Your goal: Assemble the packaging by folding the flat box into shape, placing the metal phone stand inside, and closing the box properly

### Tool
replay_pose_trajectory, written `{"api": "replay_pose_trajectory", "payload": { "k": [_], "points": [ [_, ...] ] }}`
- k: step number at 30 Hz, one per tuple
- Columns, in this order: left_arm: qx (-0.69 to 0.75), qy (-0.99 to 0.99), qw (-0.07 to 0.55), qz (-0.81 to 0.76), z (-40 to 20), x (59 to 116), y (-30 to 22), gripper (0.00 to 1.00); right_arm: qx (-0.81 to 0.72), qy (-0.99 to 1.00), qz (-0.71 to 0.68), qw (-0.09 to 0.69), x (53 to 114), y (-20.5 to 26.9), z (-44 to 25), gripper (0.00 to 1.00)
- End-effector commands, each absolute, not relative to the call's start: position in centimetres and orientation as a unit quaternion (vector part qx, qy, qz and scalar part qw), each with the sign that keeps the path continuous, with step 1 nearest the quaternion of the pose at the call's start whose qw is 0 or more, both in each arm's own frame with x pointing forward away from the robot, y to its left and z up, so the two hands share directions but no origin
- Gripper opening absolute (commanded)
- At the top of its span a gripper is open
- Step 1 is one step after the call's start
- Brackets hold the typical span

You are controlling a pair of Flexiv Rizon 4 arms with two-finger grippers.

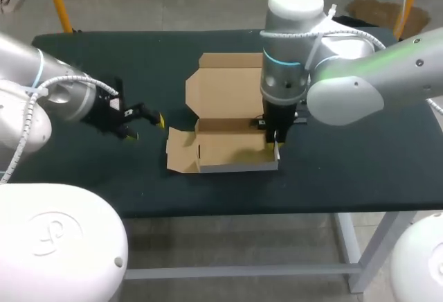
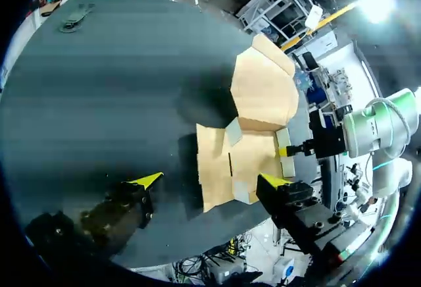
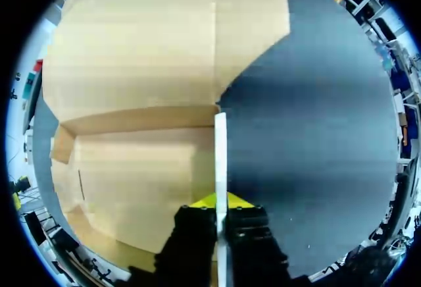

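Dark table (image 1: 360, 156) spans middle of frame, broad surface showing left and right. Cardboard box (image 1: 232, 151) at centre, partly folded: front and right walls upright, lid lying flat toward upper centre, left flap splayed out flat. Tray floor shows plain cardboard. Right gripper (image 1: 275, 139) points straight down at right wall, fingers pinched tight on it from both sides. Left gripper (image 1: 147, 127) at left of frame, near box but apart, fingers spread wide, holding nothing. Box's front wall near table's front edge
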State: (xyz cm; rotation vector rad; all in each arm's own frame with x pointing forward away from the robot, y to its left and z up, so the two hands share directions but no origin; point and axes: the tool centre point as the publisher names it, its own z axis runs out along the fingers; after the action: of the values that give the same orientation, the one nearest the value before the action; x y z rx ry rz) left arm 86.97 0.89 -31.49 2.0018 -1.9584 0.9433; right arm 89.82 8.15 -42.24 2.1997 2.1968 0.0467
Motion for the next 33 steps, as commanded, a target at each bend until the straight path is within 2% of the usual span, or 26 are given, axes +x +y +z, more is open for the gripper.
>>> {"api": "replay_pose_trajectory", "payload": {
  "k": [1,9,12,19,27,33],
  "points": [
    [0.701,-0.636,0.141,0.29,-32.9,88.5,-0.2,0.78,0.707,0.706,0.013,0.016,89.9,8.2,-42.2,0.0],
    [0.691,-0.644,0.173,0.28,-35.0,88.6,-1.1,0.84,0.707,0.706,0.013,0.016,89.9,8.2,-42.2,0.0],
    [0.679,-0.654,0.181,0.28,-35.8,88.6,-1.4,0.8,0.707,0.706,0.013,0.016,89.9,8.2,-42.2,0.0],
    [0.657,-0.672,0.198,0.277,-37.1,88.8,-1.9,0.53,0.707,0.706,0.013,0.016,89.9,8.2,-42.2,0.0],
    [0.644,-0.68,0.22,0.273,-38.4,89.0,-2.3,0.61,0.707,0.706,0.013,0.016,89.9,8.2,-42.2,0.0],
    [0.64,-0.679,0.24,0.266,-39.3,89.0,-3.0,0.45,0.707,0.706,0.013,0.016,89.9,8.2,-42.2,0.0]
  ]
}}
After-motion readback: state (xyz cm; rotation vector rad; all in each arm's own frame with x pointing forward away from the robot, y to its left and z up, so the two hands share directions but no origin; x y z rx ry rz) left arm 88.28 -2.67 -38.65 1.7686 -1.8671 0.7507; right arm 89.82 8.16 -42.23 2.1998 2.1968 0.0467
